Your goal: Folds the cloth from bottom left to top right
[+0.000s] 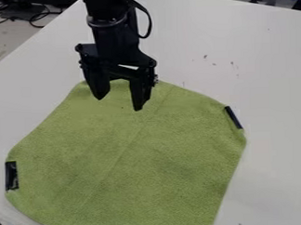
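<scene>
We are seeing the cloth [133, 157] lying unfolded, whole fold pending; we are holding the tool [119, 103] wide, far side.

The black arm [104, 6] enters the view from the top edge, somewhat to the left of the middle, and it is directed downward. Below a grey ring [108, 23], the wrist [114, 41] goes down into the black gripper [120, 103]. The two fingers [138, 89] are open, with a clear space between them, and their tips point down. At the wrist, a black cable [150, 23] makes a curve.
</scene>
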`<state>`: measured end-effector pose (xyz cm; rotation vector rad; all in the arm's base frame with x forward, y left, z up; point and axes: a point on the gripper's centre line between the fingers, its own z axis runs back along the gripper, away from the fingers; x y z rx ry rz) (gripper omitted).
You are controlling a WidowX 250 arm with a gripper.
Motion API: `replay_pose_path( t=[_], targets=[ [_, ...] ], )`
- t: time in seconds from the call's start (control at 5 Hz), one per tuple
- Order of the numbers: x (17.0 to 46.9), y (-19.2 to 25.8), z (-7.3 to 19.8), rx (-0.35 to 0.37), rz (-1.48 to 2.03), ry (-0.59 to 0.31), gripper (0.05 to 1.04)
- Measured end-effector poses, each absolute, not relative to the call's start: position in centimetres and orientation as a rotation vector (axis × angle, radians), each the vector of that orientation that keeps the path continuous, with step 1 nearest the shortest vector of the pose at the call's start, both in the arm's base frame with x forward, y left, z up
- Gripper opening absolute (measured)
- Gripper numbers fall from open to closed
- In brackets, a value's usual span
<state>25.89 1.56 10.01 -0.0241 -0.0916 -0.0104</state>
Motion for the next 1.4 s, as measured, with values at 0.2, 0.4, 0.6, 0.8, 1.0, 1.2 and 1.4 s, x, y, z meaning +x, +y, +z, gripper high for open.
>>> replay_pose_path(
  t=[0.2,0.4,0.6,0.8,1.0,1.2,1.4],
  targets=[
    [25.6,1.6,9.3,-0.025,-0.003,-0.07,1.0],
    [24.8,1.7,8.6,-0.019,0.032,-0.105,1.0],
    [23.2,3.8,9.3,0.012,0.124,-0.144,1.0],
    [20.5,6.7,9.5,0.041,0.208,-0.191,1.0],
    [18.0,9.3,7.6,0.043,0.244,-0.197,1.0],
    [16.1,11.7,5.9,0.043,0.267,-0.2,0.999],
    [14.5,13.6,4.2,0.036,0.257,-0.193,0.999]
  ],
)
